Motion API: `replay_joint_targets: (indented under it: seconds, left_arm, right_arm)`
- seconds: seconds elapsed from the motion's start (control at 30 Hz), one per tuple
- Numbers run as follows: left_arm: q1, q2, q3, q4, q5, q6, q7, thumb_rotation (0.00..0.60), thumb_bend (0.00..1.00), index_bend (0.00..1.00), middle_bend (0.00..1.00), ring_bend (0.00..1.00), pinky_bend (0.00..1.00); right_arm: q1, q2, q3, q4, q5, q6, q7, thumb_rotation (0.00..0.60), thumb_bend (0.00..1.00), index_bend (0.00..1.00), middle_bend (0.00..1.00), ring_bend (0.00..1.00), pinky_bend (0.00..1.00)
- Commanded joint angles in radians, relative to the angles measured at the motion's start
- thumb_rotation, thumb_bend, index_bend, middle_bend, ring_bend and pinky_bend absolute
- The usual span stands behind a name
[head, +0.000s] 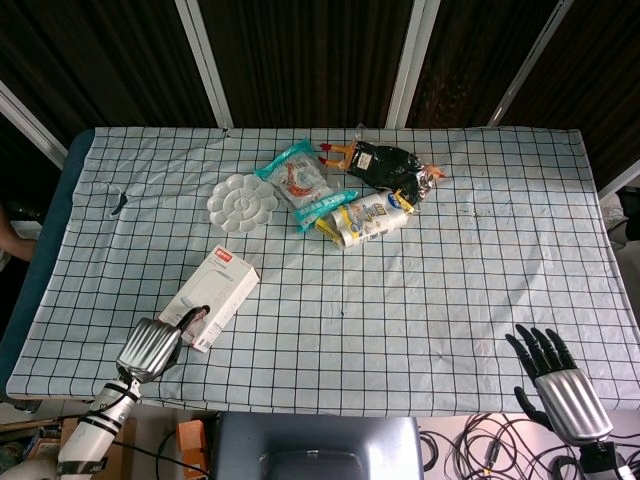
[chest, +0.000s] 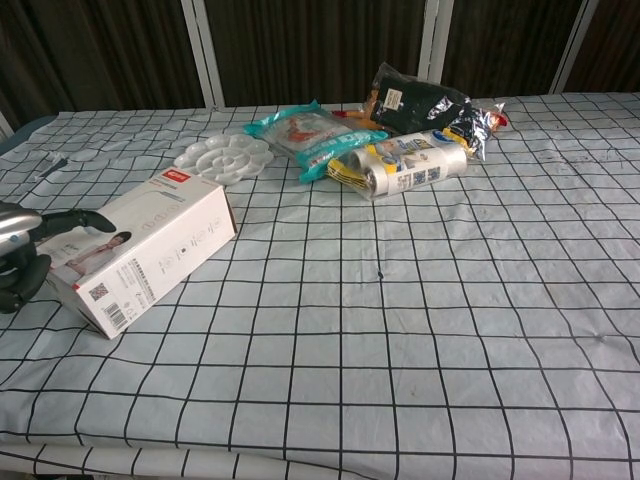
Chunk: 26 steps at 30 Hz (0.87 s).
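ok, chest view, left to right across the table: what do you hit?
Left hand at the frame's left edge, touching the near end of the white cardboard box with red trim → white flower-shaped plastic palette → teal snack packet → clear-wrapped roll pack with yellow end.

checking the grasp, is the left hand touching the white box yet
Touching: in the chest view the left hand's fingers lie on the white box's top.

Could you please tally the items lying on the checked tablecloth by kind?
White cardboard box: 1
White flower-shaped plastic palette: 1
Snack packets: 3 (teal, black, white-and-yellow)
Total: 5
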Motion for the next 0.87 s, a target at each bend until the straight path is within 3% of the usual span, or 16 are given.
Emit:
replay_joint_targets:
  seconds: [0.03,0.1,0.13,0.17,0.2,0.23,0.27,0.33,0.4,0.53,0.63,0.87]
  left_arm:
    - [0.013,0.009,0.015,-0.013,0.055,0.045,-0.021,0.600,0.77,0.12,1.00,1.00,1.00]
    - [0.029,0.023,0.031,-0.015,0.108,0.082,-0.057,0.600,0.70,0.06,0.93,0.95,0.99]
    - [0.043,0.041,0.049,-0.012,0.153,0.107,-0.099,0.600,0.63,0.02,0.71,0.77,0.87]
    - [0.057,0.058,0.062,-0.005,0.188,0.135,-0.136,0.600,0.59,0.01,0.53,0.60,0.73]
    - [0.084,0.078,0.080,0.011,0.233,0.188,-0.180,0.600,0.53,0.00,0.26,0.32,0.48]
    - [0.109,0.090,0.093,0.024,0.261,0.234,-0.210,0.600,0.48,0.00,0.08,0.11,0.25]
    - [0.134,0.103,0.110,0.035,0.287,0.274,-0.245,0.600,0.44,0.00,0.01,0.02,0.10]
    - [0.190,0.126,0.155,0.070,0.354,0.366,-0.354,0.600,0.40,0.00,0.00,0.00,0.02]
    - [0.242,0.124,0.190,0.138,0.417,0.458,-0.446,0.600,0.38,0.00,0.00,0.00,0.00]
    - [0.323,0.051,0.193,0.291,0.464,0.599,-0.504,0.600,0.38,0.00,0.00,0.00,0.00]
    - [0.344,0.017,0.186,0.351,0.439,0.598,-0.524,0.600,0.38,0.00,0.00,0.00,0.00]
    - [0.341,0.028,0.184,0.344,0.456,0.579,-0.539,0.600,0.38,0.00,0.00,0.00,0.00]
  right_arm:
    - [0.000,0.000,0.000,0.000,0.000,0.001,0.000,0.600,0.37,0.00,0.00,0.00,0.00]
    - [-0.001,0.002,0.001,-0.001,0.000,0.006,0.004,0.600,0.37,0.00,0.00,0.00,0.00]
    - [-0.003,0.005,0.002,-0.001,0.000,0.011,0.009,0.600,0.37,0.00,0.00,0.00,0.00]
    - [-0.005,0.006,0.004,-0.001,0.002,0.016,0.012,0.600,0.37,0.00,0.00,0.00,0.00]
    - [-0.007,0.008,0.006,0.001,0.004,0.022,0.016,0.600,0.37,0.00,0.00,0.00,0.00]
    - [-0.009,0.009,0.007,0.001,0.007,0.025,0.019,0.600,0.37,0.00,0.00,0.00,0.00]
    - [-0.010,0.010,0.009,0.001,0.009,0.027,0.020,0.600,0.37,0.00,0.00,0.00,0.00]
    - [-0.011,0.011,0.010,0.000,0.011,0.030,0.022,0.600,0.37,0.00,0.00,0.00,0.00]
    - [-0.012,0.011,0.009,0.001,0.006,0.032,0.019,0.600,0.37,0.00,0.00,0.00,0.00]
    - [-0.011,0.006,0.006,0.000,-0.002,0.029,0.011,0.600,0.37,0.00,0.00,0.00,0.00]
    - [-0.007,0.003,0.007,-0.004,-0.002,0.020,-0.002,0.600,0.37,0.00,0.00,0.00,0.00]
    - [-0.009,0.001,0.006,-0.009,-0.001,0.018,-0.013,0.600,0.37,0.00,0.00,0.00,0.00]
